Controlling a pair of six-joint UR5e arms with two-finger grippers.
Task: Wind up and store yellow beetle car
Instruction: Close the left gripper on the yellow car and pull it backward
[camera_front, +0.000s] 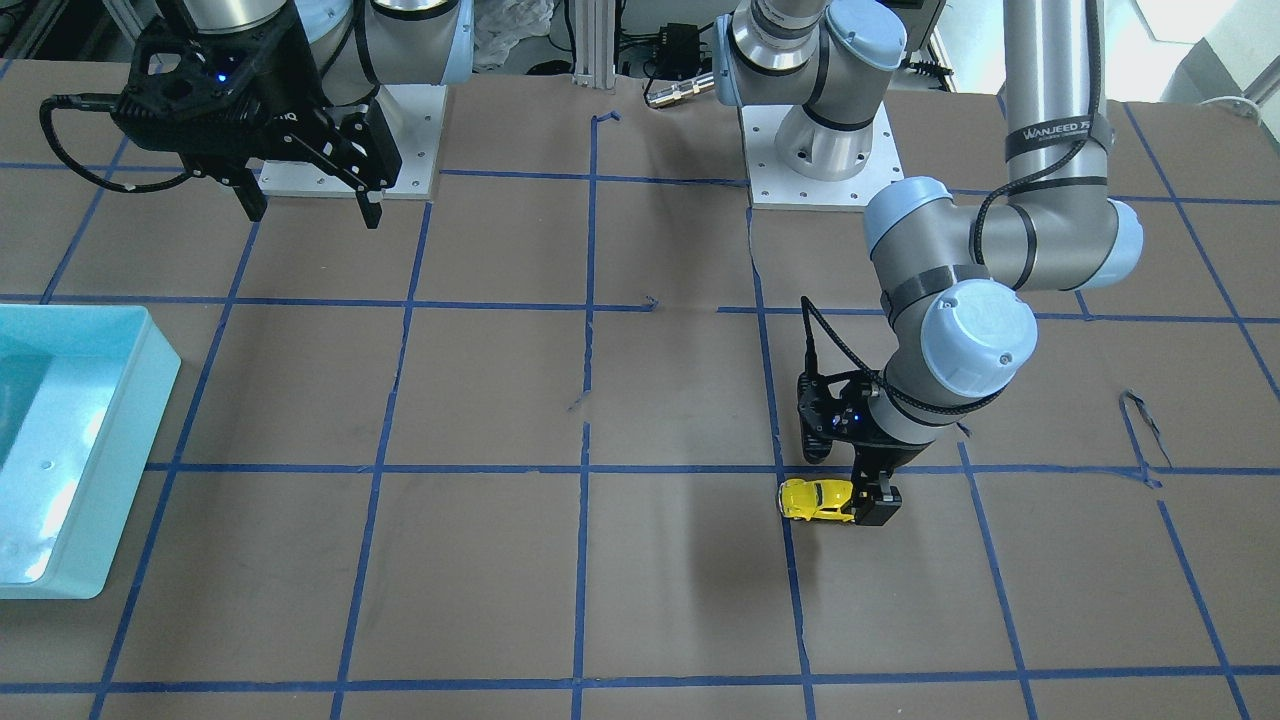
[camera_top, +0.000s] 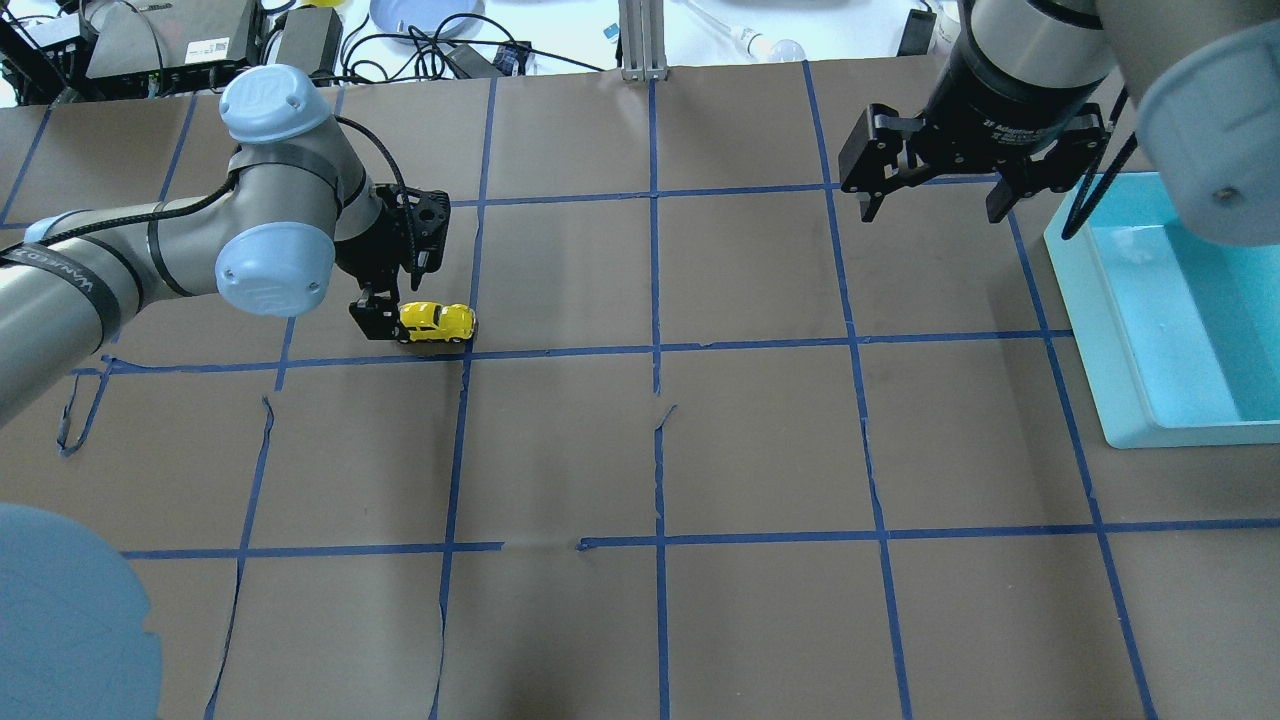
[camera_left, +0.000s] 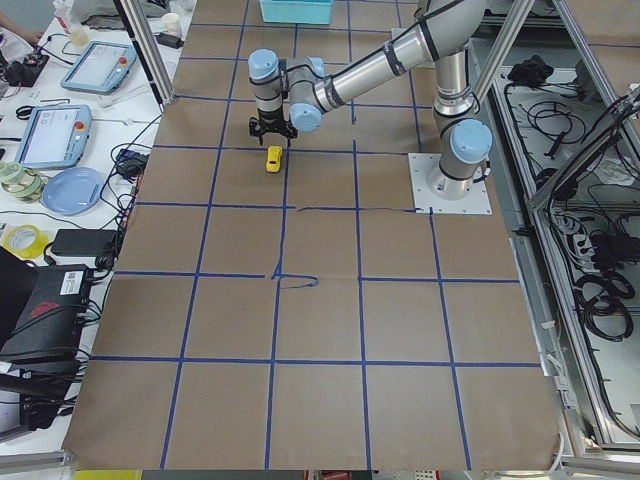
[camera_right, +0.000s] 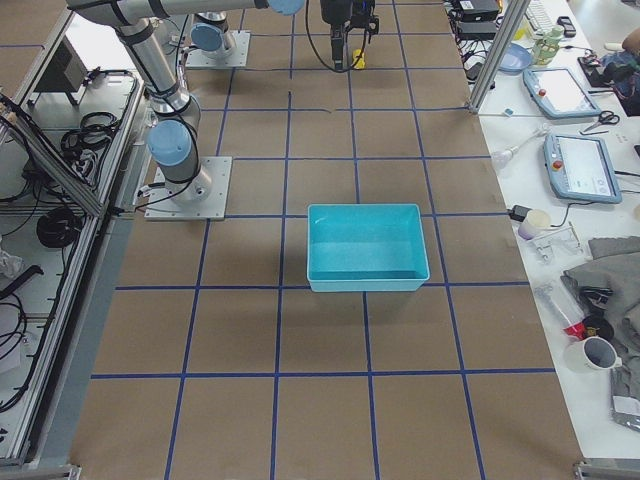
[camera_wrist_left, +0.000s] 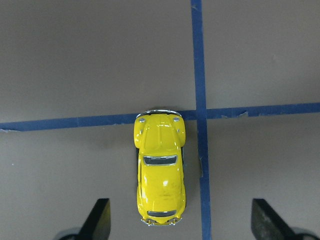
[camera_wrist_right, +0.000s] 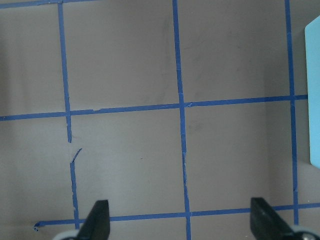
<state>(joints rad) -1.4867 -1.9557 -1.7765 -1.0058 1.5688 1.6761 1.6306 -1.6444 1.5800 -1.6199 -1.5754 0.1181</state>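
Right now my left pincer (camera_wrist_left: 180, 215) sits low over the brown table (camera_top: 760, 450), released, with its two fingers (camera_wrist_left: 100, 220) spread wide. The yellow beetle car (camera_wrist_left: 159, 172) stands on its wheels just beside a blue tape crossing (camera_wrist_left: 200, 114). Its nose rests on one of the two tape lines and its body runs alongside the other. In the left wrist view the car's tail lies between the spread fingers, and I see a clear gap on each side, so neither finger touches it.

My right pincer (camera_top: 932, 208) hangs above the table, well apart from that crossing on the robot's right side. It is also released and grasps nothing; between its fingers its own camera shows only table and tape. A turquoise bin (camera_top: 1085, 350) lies farther from the crossing than the right pincer, on the same side.
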